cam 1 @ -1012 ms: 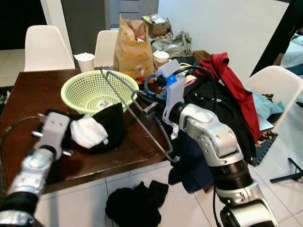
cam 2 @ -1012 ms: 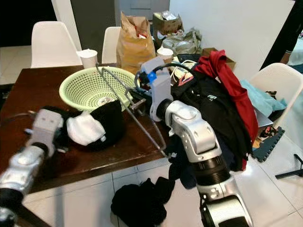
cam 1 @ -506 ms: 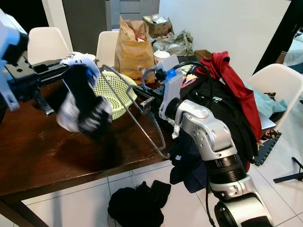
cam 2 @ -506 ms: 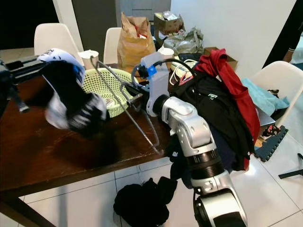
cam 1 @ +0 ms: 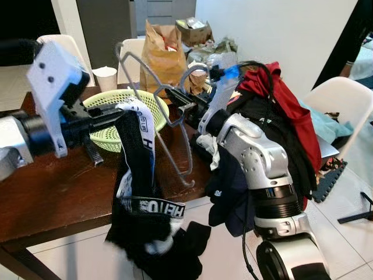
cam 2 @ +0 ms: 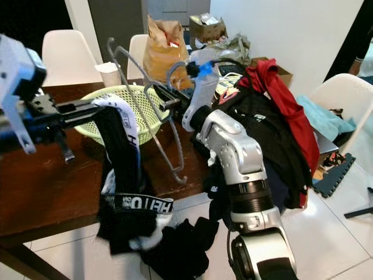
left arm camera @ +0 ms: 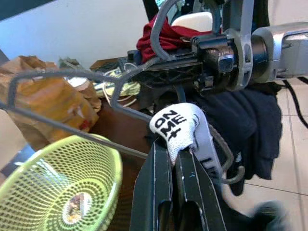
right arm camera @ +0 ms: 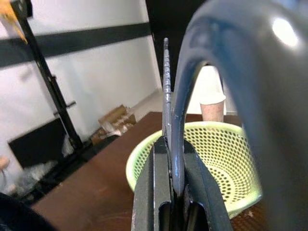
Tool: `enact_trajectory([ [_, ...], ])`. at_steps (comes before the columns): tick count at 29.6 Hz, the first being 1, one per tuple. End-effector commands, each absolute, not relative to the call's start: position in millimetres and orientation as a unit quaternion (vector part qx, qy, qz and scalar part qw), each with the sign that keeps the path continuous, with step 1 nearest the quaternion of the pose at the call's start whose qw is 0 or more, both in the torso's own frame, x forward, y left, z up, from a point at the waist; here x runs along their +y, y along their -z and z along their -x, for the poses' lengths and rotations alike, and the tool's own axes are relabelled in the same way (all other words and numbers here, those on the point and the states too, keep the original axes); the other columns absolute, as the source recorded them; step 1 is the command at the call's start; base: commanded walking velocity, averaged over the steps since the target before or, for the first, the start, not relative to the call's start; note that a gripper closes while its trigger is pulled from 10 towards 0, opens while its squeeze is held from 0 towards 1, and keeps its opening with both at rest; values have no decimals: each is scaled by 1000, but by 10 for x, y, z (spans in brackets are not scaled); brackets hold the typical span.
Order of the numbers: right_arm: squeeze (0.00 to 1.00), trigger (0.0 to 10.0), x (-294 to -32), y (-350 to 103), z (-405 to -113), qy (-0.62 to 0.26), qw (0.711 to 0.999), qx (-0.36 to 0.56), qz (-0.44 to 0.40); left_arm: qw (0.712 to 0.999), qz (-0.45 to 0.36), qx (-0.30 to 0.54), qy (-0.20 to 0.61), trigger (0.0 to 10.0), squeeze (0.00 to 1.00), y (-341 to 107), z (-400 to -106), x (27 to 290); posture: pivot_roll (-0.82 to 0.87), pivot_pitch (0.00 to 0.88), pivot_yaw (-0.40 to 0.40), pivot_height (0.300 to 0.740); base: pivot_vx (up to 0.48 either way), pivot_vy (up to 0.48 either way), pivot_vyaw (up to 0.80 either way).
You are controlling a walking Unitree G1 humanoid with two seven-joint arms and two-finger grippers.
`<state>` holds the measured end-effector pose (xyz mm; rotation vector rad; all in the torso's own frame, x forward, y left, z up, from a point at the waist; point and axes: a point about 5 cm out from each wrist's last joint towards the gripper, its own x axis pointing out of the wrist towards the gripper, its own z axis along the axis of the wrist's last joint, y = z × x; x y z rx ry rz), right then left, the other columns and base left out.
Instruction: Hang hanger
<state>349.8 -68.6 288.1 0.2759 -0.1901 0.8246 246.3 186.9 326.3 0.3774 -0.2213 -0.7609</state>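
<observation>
Now right gripper (cam 1: 175, 97) pinching hanger (cam 1: 152, 111) above table edge (cam 1: 87, 224).

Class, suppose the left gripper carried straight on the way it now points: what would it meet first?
Most likely the grey hanger held by the right gripper, just beyond the left gripper; depth is uncertain.

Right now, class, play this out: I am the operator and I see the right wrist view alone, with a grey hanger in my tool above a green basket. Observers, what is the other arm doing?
Observer: The left tool holds a black and white garment, lifted off the brown table.
Operator: How does it hang?
Observer: It droops past the table edge, above dark clothes on the floor.
Operator: And my hanger?
Observer: The right tool holds the hanger in the air, beside the garment.
</observation>
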Motion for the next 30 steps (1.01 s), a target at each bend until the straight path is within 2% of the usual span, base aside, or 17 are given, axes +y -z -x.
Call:
enact_trajectory([
  [1,0,10000,-675,-2929,-3495,-409,895,-98,-146,903,-164,-93,385,10000,0,-3140,-2499,1764,29,0,-31,740,-345,0,0],
  [7,0,10000,-738,-2961,-3476,-412,889,-107,-169,903,-120,-80,404,10000,0,-2930,-2581,1518,18,0,-27,740,-350,0,0],
  [13,0,10000,-777,-2947,-3477,-411,888,-106,-174,900,-116,-69,415,10000,0,-2860,-2583,1438,14,0,-22,740,-371,0,0],
  [17,0,10000,-869,-2905,-3515,-390,900,-98,-167,904,-119,-67,405,10000,0,-2795,-2639,1424,2,0,-22,740,-266,0,0],
  [18,0,10000,-911,-2885,-3533,-379,907,-93,-156,913,-123,-72,383,10000,0,-2780,-2698,1451,-3,0,-22,740,0,0,0],
  [20,0,10000,-911,-2885,-3533,-379,907,-93,-156,913,-123,-72,383,10000,0,-2780,-2698,1451,-3,0,-22,740,0,0,0],
  [24,0,10000,-1018,-2826,-3587,-343,925,-79,-147,945,-128,-81,290,10000,0,-2727,-2899,1637,-10,0,-21,740,0,0,-788],
  [29,0,10000,-1077,-2760,-3615,-319,936,-68,-133,958,-147,-73,234,10000,0,-2650,-2985,1771,-13,0,-23,740,0,0,-788],
  [30,0,10000,-1143,-2654,-3617,-309,944,-50,-101,962,-160,-60,214,10000,0,-2575,-3011,1827,-14,0,-23,740,0,0,-788],
])
